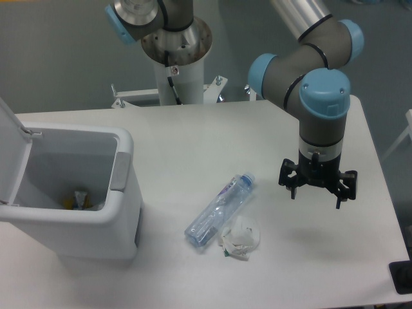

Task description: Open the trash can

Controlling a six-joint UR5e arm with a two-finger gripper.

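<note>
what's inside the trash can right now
The trash can stands open, lid up. At its bottom lie a few small pieces of litter, one yellowish. The near wall hides the rest of the floor, so more may lie there.
</note>
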